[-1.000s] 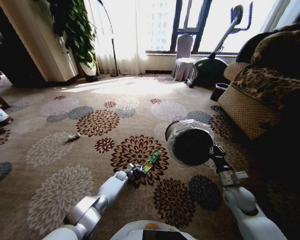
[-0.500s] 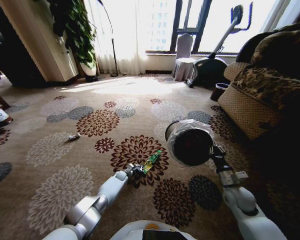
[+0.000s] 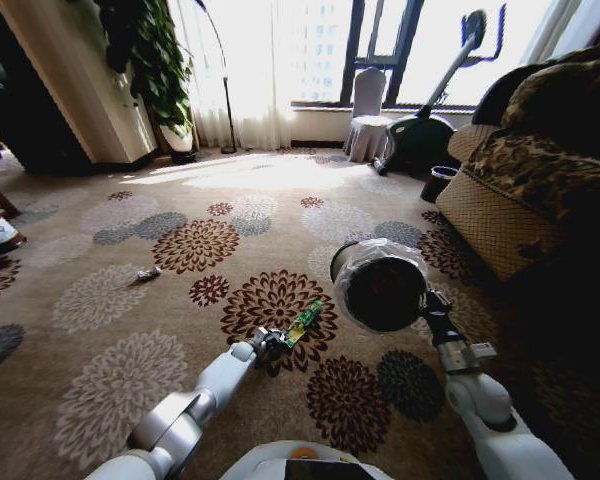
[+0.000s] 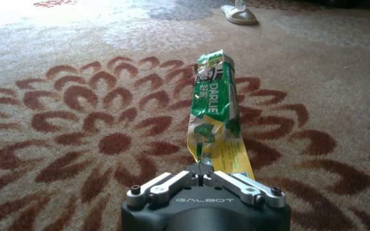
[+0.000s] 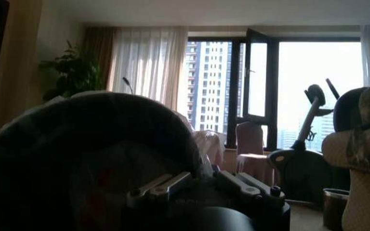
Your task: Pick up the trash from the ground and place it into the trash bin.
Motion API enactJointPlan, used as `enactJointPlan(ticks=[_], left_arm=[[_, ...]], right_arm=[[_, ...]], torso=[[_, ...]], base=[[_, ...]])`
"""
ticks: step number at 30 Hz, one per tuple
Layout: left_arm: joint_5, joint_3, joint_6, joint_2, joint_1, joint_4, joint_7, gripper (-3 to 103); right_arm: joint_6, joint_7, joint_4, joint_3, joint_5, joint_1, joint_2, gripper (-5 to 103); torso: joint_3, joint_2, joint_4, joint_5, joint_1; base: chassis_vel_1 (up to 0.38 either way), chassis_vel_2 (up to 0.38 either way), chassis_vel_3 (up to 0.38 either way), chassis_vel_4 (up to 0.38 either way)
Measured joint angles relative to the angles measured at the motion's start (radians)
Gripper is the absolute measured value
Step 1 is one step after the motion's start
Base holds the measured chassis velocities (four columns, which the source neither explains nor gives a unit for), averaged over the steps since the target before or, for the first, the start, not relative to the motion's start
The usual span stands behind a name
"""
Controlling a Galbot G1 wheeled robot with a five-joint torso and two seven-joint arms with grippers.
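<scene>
**Wrapper gripped, bin held up**

Head view: left hand [image 3: 277, 340] pinches the green wrapper [image 3: 303, 322] above the carpet [image 3: 110, 300]; right hand [image 3: 432, 312] grips the trash bin [image 3: 380, 285], just beside the wrapper.

Left wrist view: wrapper [image 4: 214, 113] extends beyond clenched fingers [image 4: 172, 182].

Right wrist view: bin [image 5: 88, 144] on the hand.

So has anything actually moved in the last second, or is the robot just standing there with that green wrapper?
Nothing has visibly changed. The left gripper stays shut on the green wrapper, held above the carpet, and the right gripper still holds up the trash bin beside it. The white scrap lies where it did.
</scene>
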Motion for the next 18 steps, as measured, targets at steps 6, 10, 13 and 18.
enactJointPlan(ticks=[6,10,13,18], left_arm=[[0.0,0.0,0.0,0.0,0.0,0.0,0.0,0],[0.0,0.0,0.0,0.0,0.0,0.0,0.0,0],[0.0,0.0,0.0,0.0,0.0,0.0,0.0,0],[0.0,0.0,0.0,0.0,0.0,0.0,0.0,0]], right_arm=[[0.0,0.0,0.0,0.0,0.0,0.0,0.0,0],[0.0,0.0,0.0,0.0,0.0,0.0,0.0,0],[0.0,0.0,0.0,0.0,0.0,0.0,0.0,0],[0.0,0.0,0.0,0.0,0.0,0.0,0.0,0]], torso=[[0.0,0.0,0.0,0.0,0.0],[0.0,0.0,0.0,0.0,0.0],[0.0,0.0,0.0,0.0,0.0],[0.0,0.0,0.0,0.0,0.0]], base=[[0.0,0.0,0.0,0.0],[0.0,0.0,0.0,0.0],[0.0,0.0,0.0,0.0],[0.0,0.0,0.0,0.0]])
